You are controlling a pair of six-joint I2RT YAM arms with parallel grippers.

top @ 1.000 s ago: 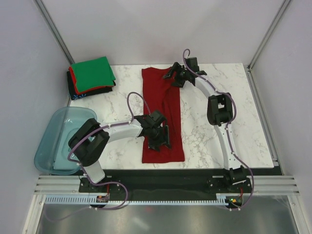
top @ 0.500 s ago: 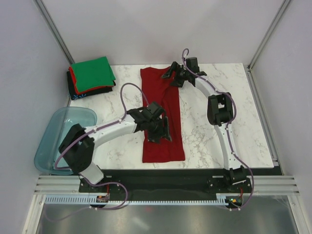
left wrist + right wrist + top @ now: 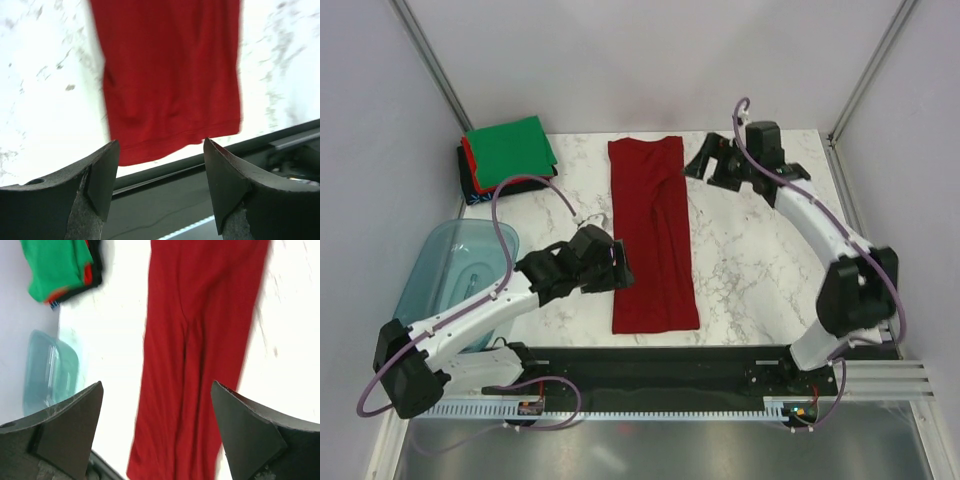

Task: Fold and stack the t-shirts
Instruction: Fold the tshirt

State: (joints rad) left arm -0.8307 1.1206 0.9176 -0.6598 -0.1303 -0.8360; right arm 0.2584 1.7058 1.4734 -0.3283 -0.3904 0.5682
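A dark red t-shirt (image 3: 652, 235) lies folded into a long narrow strip down the middle of the marble table; it also shows in the left wrist view (image 3: 170, 75) and the right wrist view (image 3: 200, 355). A stack of folded shirts with bright green on top (image 3: 508, 152), red and black below, sits at the back left, also in the right wrist view (image 3: 57, 267). My left gripper (image 3: 620, 268) is open and empty at the strip's left edge, near its front end. My right gripper (image 3: 698, 165) is open and empty, just right of the strip's far end.
A translucent teal plastic tub (image 3: 445, 275) sits on the table's front left corner, also in the right wrist view (image 3: 47, 367). The table's black front rail (image 3: 210, 165) runs just past the shirt's near hem. White walls enclose the back and sides.
Both grippers have let go of the shirt and pulled off it: the left arm swung back to the left, the right arm moved right. The shirt stays flat.
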